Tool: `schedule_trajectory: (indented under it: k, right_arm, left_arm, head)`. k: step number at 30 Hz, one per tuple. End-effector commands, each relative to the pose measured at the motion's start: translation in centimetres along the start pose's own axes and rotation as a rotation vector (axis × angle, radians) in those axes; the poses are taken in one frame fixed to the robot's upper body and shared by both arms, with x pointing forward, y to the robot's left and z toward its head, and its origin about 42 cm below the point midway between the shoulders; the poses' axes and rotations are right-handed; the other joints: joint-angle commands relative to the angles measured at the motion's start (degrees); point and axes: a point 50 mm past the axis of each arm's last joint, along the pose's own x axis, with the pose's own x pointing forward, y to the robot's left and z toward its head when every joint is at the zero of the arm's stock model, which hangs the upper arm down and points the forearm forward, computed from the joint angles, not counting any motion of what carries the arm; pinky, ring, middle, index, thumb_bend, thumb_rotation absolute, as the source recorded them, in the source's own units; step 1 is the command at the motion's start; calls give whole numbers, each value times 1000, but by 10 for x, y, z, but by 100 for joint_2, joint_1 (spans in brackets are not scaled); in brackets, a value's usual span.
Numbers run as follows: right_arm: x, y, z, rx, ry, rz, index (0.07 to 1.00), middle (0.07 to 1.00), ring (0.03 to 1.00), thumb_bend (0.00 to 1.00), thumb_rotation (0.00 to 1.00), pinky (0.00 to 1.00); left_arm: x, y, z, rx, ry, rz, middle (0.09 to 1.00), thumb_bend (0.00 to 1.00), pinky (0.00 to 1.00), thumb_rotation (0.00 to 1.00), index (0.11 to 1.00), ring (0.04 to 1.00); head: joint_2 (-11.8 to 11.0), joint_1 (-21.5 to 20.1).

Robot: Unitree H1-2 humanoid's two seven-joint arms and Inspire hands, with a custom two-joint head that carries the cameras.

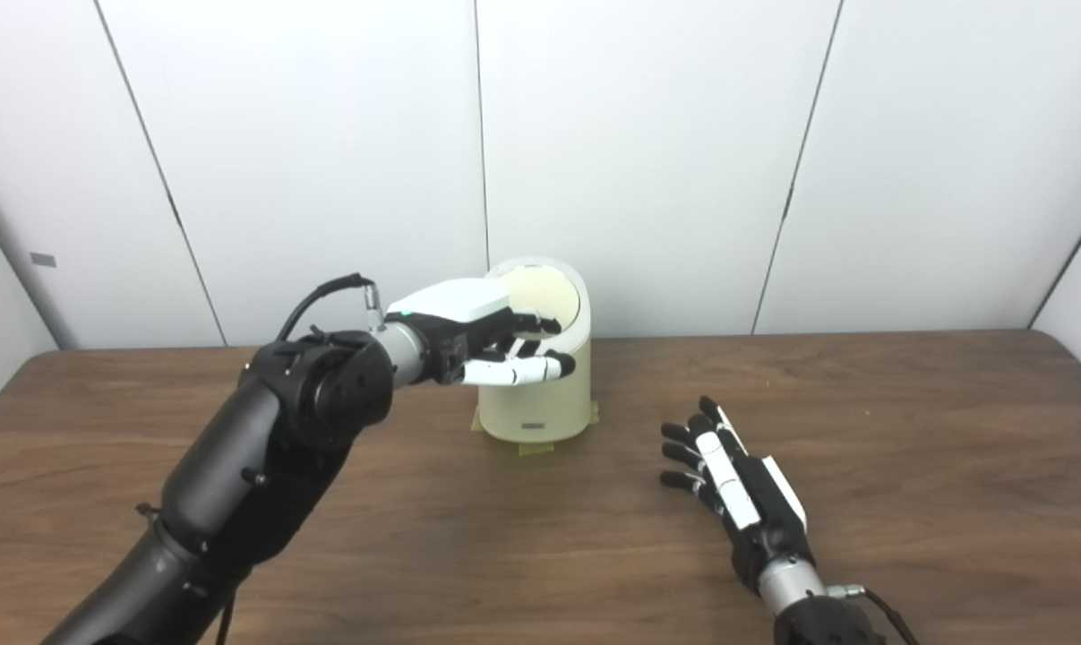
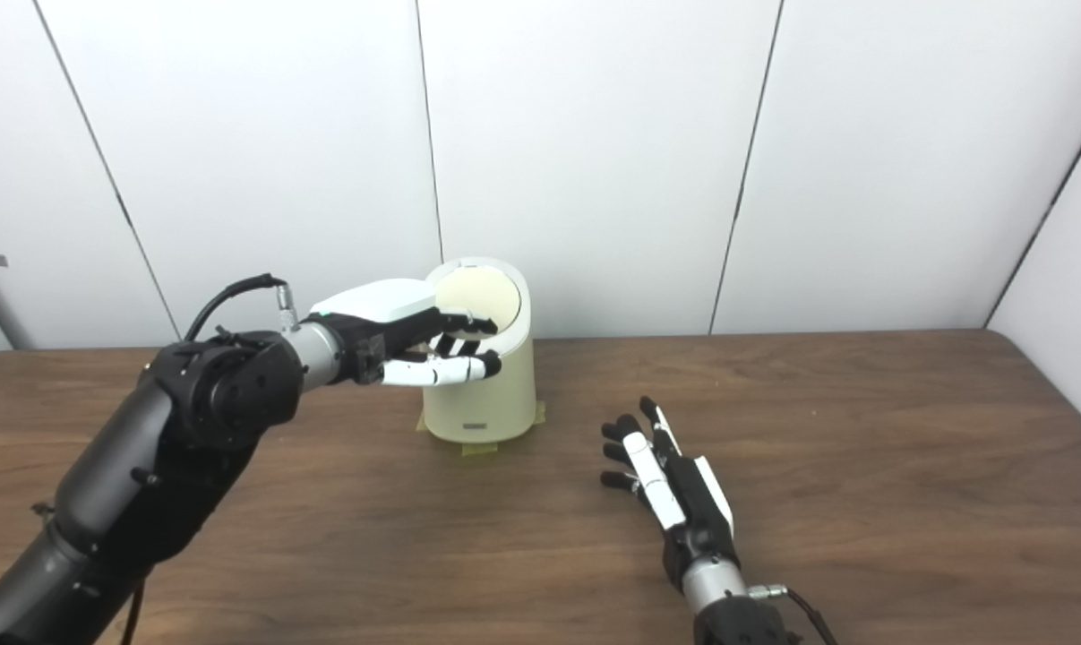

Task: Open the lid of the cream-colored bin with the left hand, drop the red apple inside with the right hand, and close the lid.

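At the back of the counter (image 1: 907,430), against the wall panels, you have the cream-colored bin (image 1: 540,394), upright, its lid (image 1: 544,300) tilted toward you. Your left hand (image 1: 477,336) sits at the bin's upper front, fingers (image 1: 522,369) loosely curled at the rim; whether they grip the lid, I cannot tell. Right of the bin and nearer you, your right hand (image 1: 728,475) lies spread and empty. No red apple shows. Push too hard and the bin may slide or tip, though tape (image 1: 536,448) appears to hold its base. A small label low on the bin is unreadable.
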Motion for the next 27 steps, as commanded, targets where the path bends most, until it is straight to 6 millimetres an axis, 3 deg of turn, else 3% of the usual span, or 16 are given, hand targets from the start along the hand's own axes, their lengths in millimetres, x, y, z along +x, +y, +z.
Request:
schedule_trajectory:
  k: [1, 4, 7, 10, 18, 27]
  right_arm:
    - [3, 1, 13, 8, -42, 11, 1000, 836, 837, 476, 852, 742]
    - [4, 0, 13, 15, -46, 9, 1000, 838, 837, 485, 840, 748]
    - [4, -3, 14, 23, -47, 7, 1000, 838, 838, 486, 837, 752]
    - [3, -5, 15, 43, -54, 7, 1000, 838, 834, 472, 821, 755]
    - [-1, -4, 22, 25, -88, -3, 997, 843, 833, 466, 818, 740]
    - [-5, -11, 26, 43, -157, -24, 985, 843, 827, 475, 808, 733]
  left_arm:
    - [-15, 38, 15, -11, -48, 172, 917, 517, 850, 1000, 906, 914]
    - [-30, 40, 13, -68, -52, 266, 917, 446, 789, 1000, 903, 888]
    - [-40, 28, 6, -182, -48, 354, 919, 428, 800, 1000, 903, 892]
    - [-51, 5, -3, -374, -71, 430, 910, 394, 825, 994, 893, 900]
    - [-63, -68, -27, -810, -51, 529, 911, 419, 876, 967, 914, 900]
    - [-94, -130, -58, -997, 18, 625, 962, 392, 935, 1000, 991, 947]
  head:
    - [4, -8]
    - [-10, -2]
    - [-15, 28]
    - [0, 20]
    - [52, 5]
    - [72, 39]
